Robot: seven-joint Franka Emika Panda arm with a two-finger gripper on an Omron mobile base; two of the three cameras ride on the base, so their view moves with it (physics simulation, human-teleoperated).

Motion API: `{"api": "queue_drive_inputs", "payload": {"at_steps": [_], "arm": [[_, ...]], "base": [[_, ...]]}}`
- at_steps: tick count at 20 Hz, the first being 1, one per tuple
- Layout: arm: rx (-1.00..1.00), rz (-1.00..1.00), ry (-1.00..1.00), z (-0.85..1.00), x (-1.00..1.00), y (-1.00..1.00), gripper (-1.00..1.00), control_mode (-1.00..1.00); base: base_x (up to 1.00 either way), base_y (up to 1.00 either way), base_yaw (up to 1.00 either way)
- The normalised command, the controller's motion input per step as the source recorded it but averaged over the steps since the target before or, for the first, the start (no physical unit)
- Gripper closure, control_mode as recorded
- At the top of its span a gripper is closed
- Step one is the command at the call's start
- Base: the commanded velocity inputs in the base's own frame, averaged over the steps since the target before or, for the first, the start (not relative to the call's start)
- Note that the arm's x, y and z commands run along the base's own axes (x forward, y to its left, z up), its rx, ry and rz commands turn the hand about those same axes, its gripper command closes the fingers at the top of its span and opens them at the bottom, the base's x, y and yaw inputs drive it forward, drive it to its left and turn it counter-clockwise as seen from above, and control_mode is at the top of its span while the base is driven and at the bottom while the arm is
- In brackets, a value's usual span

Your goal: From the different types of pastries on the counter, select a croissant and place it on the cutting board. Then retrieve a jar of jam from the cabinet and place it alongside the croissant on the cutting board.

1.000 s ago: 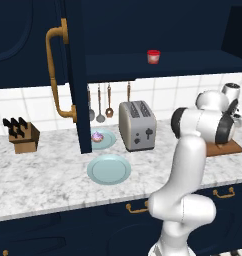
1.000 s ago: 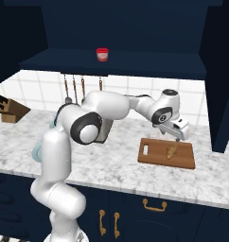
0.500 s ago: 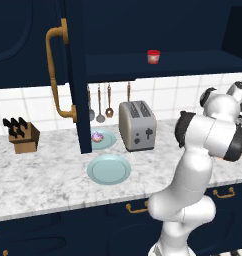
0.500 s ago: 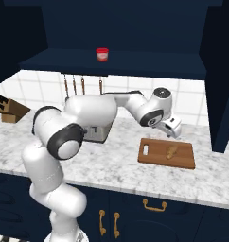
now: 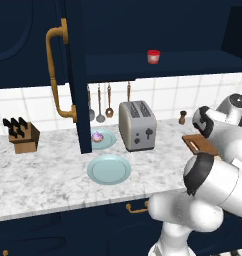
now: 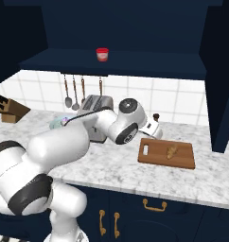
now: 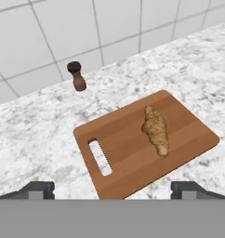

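The cabinet (image 6: 135, 33) stood open above the table (image 6: 111, 165); the cutting board (image 6: 182, 158) carried the croissant (image 6: 171, 151). The jar of jam (image 6: 102, 54) sat on its shelf, up and left of the released, empty pincer (image 6: 154, 130).

no readable text, no labels, no brands, no numbers anywhere

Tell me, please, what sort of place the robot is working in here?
A rendered home kitchen, it seems: a marbled counter under a navy wall cabinet, with a toaster, a knife block and utensils hung on the tiled wall.
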Motion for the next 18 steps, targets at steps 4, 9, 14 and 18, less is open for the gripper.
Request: {"api": "queue_drive_inputs", "payload": {"at_steps": [4,9,14,18], "arm": [[-0.09,0.03,-0.2,0.57,-0.65,0.62,-1.0,-1.0],[-0.01,0.05,-0.18,0.73,-0.53,0.47,-1.0,-1.0],[0.0,0.07,-0.15,0.75,-0.42,0.38,-1.0,-1.0],[0.0,0.1,-0.08,0.71,-0.36,0.28,-1.0,-1.0]], "base": [[0.0,0.0,0.0],[0.0,0.0,0.0],[0.0,0.0,0.0],[0.0,0.0,0.0]]}}
